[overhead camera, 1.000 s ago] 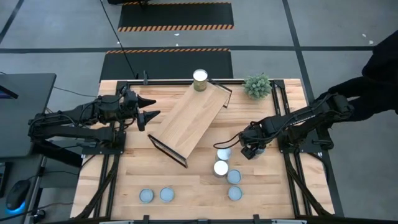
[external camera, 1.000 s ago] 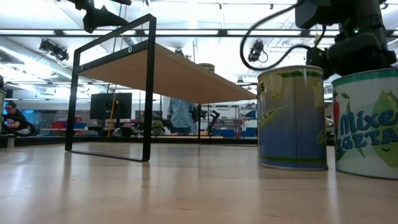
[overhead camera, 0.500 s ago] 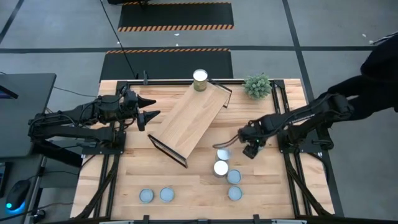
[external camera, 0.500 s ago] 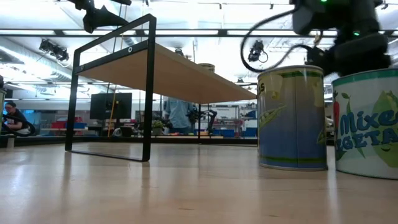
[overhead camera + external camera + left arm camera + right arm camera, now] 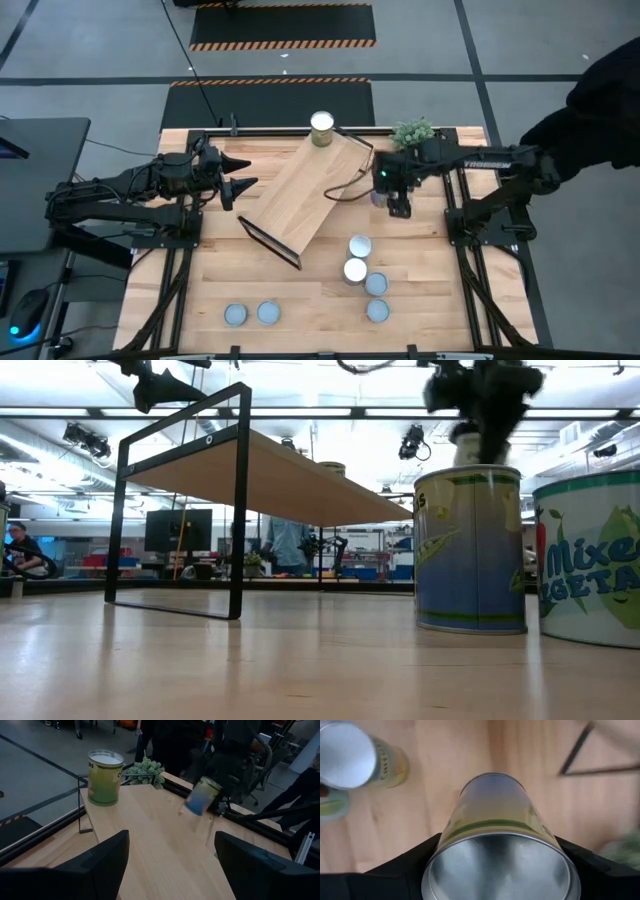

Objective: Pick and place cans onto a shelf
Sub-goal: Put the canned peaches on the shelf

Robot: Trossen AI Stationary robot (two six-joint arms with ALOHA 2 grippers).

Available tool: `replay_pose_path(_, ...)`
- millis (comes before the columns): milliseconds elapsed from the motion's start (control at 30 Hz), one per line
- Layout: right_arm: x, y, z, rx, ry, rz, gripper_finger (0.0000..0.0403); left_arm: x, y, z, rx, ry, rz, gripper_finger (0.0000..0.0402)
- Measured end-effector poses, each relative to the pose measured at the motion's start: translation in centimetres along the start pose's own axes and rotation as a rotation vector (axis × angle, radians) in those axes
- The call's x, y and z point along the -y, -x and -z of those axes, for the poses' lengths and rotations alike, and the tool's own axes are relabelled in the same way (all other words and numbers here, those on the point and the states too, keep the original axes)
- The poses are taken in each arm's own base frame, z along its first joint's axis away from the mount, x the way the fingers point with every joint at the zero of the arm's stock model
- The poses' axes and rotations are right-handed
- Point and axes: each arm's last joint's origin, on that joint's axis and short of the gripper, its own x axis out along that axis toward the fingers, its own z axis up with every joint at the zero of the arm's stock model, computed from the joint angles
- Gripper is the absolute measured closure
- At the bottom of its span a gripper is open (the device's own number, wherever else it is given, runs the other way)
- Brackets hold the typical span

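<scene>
My right gripper (image 5: 392, 200) is shut on a can (image 5: 495, 825) in the air beside the right side of the light-wood shelf (image 5: 305, 195). The left wrist view shows this can (image 5: 201, 795) tilted beside the shelf board. One can (image 5: 321, 127) stands on the shelf's far end. Several cans (image 5: 359, 246) stand on the table near the shelf's near right; two more cans (image 5: 250, 314) stand by the near edge. My left gripper (image 5: 240, 175) is open and empty, left of the shelf. My right gripper pinches the can's side wall (image 5: 451, 840) between its two fingers, one on each side, near the end that faces the wrist. The fingers slant down from above, roughly along the can. The can is lifted clear of the table and tilted.
A small green plant (image 5: 413, 132) stands at the table's far right, close behind my right gripper. The shelf's black frame legs (image 5: 270, 243) stand at both ends of the shelf. In the low view two cans (image 5: 470, 550) stand close to the camera.
My right gripper has risen from the group of cans and gone toward the table's far edge and the shelf, carrying one can. The can has been lifted clear of the table and now hangs tilted. My left arm has kept still.
</scene>
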Motion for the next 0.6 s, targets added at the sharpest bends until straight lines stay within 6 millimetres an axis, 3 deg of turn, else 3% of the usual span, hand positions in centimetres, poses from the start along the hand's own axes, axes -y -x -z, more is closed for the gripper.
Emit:
replay_pose_path(333,2.2,2.1,-6.5,-0.026,0.258,0.081,0.0086,0.0,0.0,0.0,0.0,0.019,0.0,0.0102)
replay_pose_path(600,2.7,3.7,-9.3,0.012,0.4,0.157,0.0086,0.0,0.0,0.0,-0.001,0.022,0.0,0.0102)
